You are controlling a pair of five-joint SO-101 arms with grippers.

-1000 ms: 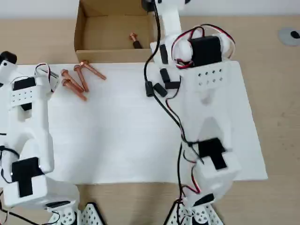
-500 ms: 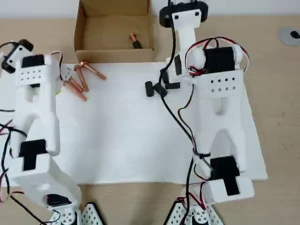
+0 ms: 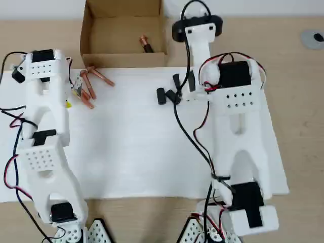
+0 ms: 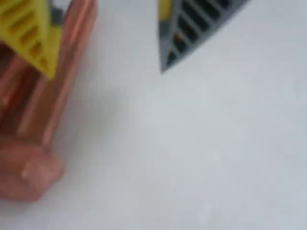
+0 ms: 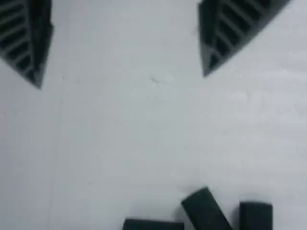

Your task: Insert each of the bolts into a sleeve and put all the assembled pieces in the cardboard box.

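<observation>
High view: left fingers, apart, now lowered onto bolts, upper left; right fingers, apart, withdrawn from box to sleeves, centre. Assembled piece in box; next pairing starting.

Light wooden table, white mat spread over it, grey disc at edge

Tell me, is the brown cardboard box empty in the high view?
No: a copper bolt fitted with a black sleeve lies inside the brown cardboard box.
</observation>
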